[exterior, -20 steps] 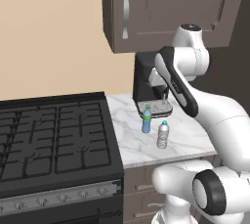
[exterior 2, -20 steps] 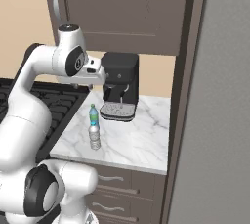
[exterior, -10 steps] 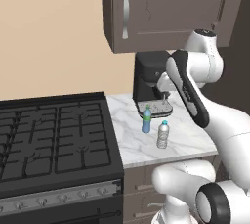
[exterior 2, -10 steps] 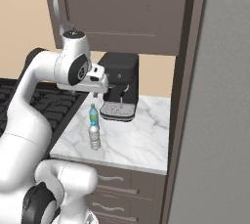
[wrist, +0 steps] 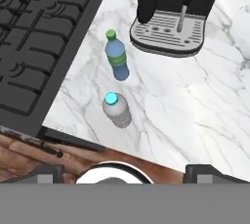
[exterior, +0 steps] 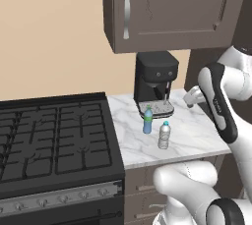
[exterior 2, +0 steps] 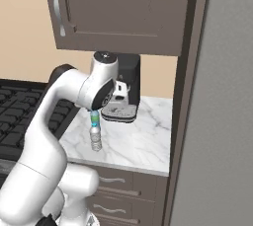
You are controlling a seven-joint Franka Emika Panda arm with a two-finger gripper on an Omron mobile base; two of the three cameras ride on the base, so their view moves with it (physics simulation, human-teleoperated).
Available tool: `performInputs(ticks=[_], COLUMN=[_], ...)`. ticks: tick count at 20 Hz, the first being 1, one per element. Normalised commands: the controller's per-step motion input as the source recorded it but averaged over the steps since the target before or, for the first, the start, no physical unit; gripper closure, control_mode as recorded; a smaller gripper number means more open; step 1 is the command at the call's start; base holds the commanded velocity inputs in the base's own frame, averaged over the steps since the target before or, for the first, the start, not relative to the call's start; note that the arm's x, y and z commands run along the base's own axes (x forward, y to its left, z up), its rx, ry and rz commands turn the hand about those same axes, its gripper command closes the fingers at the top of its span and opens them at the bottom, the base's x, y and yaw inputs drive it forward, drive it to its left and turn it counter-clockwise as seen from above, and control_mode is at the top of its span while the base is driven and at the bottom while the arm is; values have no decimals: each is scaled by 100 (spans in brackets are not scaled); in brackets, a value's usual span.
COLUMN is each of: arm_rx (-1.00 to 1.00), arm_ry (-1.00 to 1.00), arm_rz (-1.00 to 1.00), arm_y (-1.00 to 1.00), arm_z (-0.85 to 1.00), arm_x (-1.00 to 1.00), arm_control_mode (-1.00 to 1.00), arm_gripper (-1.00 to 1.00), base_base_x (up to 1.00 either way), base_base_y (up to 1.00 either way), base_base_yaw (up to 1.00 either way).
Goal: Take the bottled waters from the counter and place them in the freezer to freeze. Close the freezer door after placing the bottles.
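On the counter (exterior: 189, 130) both bottles stand upright beside the stove (exterior: 49, 140) — the blue bottle (wrist: 116, 59) nearer the coffee machine (exterior: 155, 84), the clear bottle (wrist: 116, 109) just in front — so with our claw (wrist: 122, 171) spread empty above them, we judge everything remains to do.

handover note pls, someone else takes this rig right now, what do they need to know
Gripper: open, holding nothing, up above the counter and looking down at it in the hand view.
Blue bottle: upright on the marble, just in front of the coffee machine.
Clear bottle: upright nearer the counter's front edge, apart from the blue one.
Freezer: grey side to the right of the counter; whether its door is open cannot be told.
Done: nothing yet.
Left: move both bottles into the freezer, then close the door.
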Motion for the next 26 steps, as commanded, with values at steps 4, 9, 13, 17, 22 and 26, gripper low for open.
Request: performInputs(ticks=[4, 9, 13, 17, 22, 26], arm_rx=[12, 10, 12, 13, 9, 2], arm_ry=[0, 0, -2, -6, -2, -12], arm_rz=[23, 22, 24, 24, 24, 30], arm_y=[-32, -10, -2, 0, -1, 0], arm_z=[-14, -24, -34, -45, -45, -45], arm_x=[11, 39, 37, 19, 15, 0], arm_control_mode=[-100, -100, -100, -100, -100, -100], arm_gripper=[-100, -100, -100, -100, -100, -100], base_base_x=[0, 0, 0, 0, 0, 0], base_base_y=[0, 0, 0, 0, 0, 0], base_base_yaw=[0, 0, 0, 0, 0, 0])
